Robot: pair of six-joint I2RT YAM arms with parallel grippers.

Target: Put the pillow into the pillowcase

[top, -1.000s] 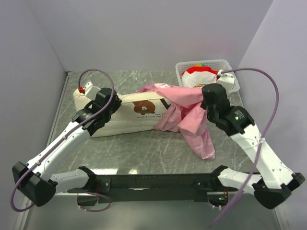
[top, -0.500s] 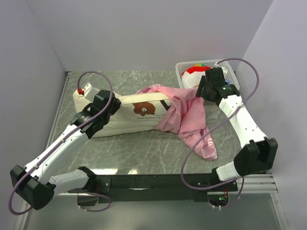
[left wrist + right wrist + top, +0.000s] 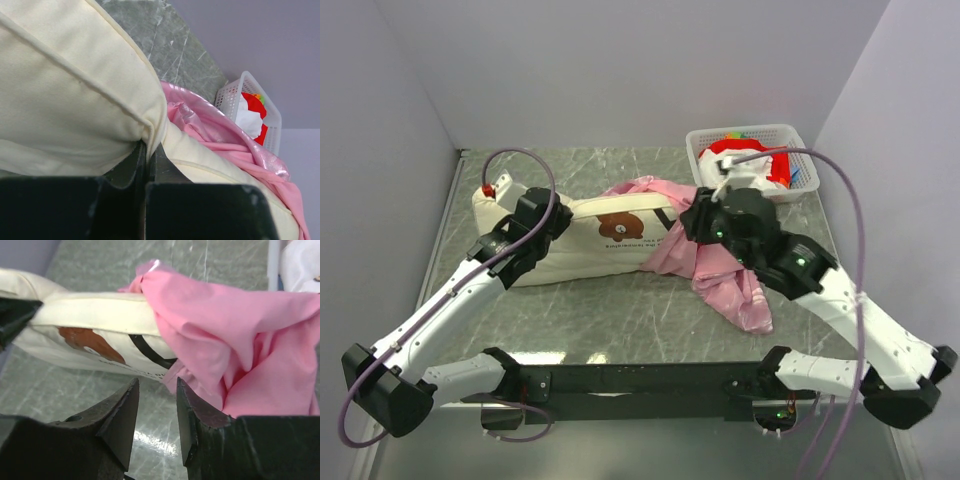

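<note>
The cream pillow [image 3: 605,240] with its brown bear mark lies across the middle of the table. Its right end sits inside the crumpled pink pillowcase [image 3: 725,265]. My left gripper [image 3: 548,222] is shut on the pillow, pinching a fold of cream fabric [image 3: 152,131] between its fingers [image 3: 149,150]. My right gripper [image 3: 692,226] hovers over the pillowcase's left edge. In the right wrist view it [image 3: 157,385] is open over bare tabletop with nothing between its jaws, and the pink hem [image 3: 187,376] hangs just ahead of its right finger. The pillow [image 3: 95,315] runs off to the left there.
A white basket [image 3: 790,133] with red and white items stands at the back right corner, behind the right arm. Grey walls close in the back and both sides. The marble tabletop [image 3: 620,310] shows in front of the pillow.
The right gripper let go of the pink fabric, swung toward the basket, then came back left to the pillowcase's edge, now open. The pillowcase has slumped. The left arm has held still.
</note>
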